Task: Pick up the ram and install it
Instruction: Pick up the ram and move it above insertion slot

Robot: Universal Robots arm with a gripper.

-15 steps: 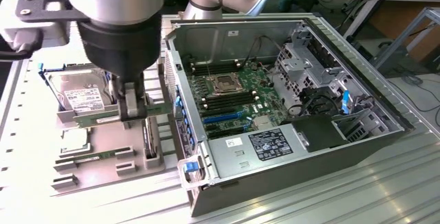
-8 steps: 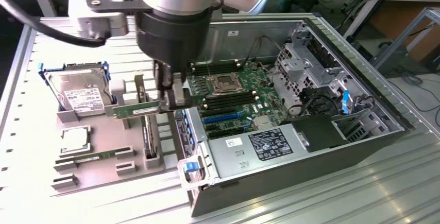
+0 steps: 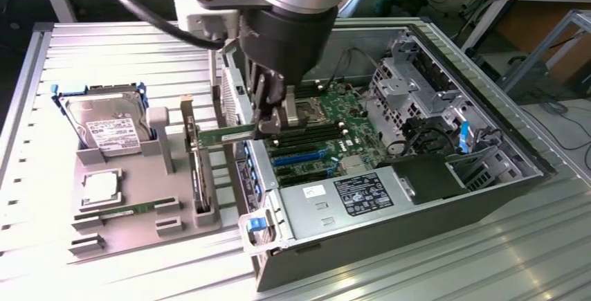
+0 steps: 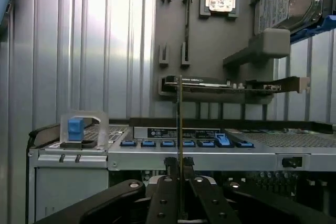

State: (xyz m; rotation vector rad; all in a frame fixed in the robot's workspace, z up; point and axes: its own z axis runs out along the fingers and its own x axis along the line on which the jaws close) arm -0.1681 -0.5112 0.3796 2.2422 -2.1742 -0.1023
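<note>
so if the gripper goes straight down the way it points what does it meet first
Probably the metal edge of the case with the row of blue latches: the gripper points down at that edge, and the ram it grips would touch first. Depth is unclear.

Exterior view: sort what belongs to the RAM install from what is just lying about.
In the job:
- ram, gripped edge-on by the gripper
- motherboard inside the open computer case

Lying about, on the grey tray:
- second ram stick
- hard drive
- processor chip
- expansion card, standing on edge
</note>
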